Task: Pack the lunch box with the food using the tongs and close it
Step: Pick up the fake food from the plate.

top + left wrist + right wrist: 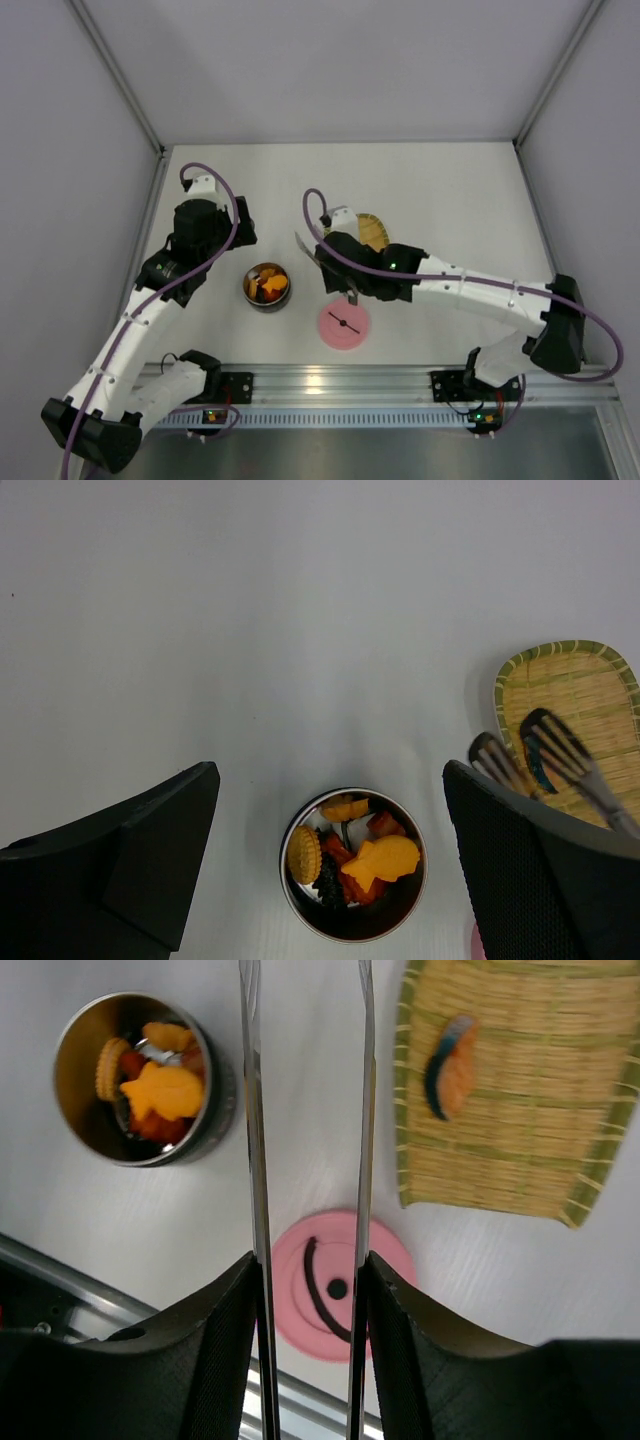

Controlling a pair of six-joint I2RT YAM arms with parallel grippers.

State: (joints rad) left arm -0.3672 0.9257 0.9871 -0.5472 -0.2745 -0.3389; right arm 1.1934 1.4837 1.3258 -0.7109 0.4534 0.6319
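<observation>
Right wrist view: right gripper (pixel 310 1290) clamps the tongs (pixel 253 1110); a food piece (pixel 450 1065) lies to their right, upper frame, slanted on the yellow tray (pixel 520 1160).

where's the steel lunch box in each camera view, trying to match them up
top external: lunch box at centre, between the two arms.
left wrist: lunch box at bottom centre.
right wrist: lunch box at upper left, left of the tongs.
shared landmark: yellow woven tray, to its right in every view.
</observation>
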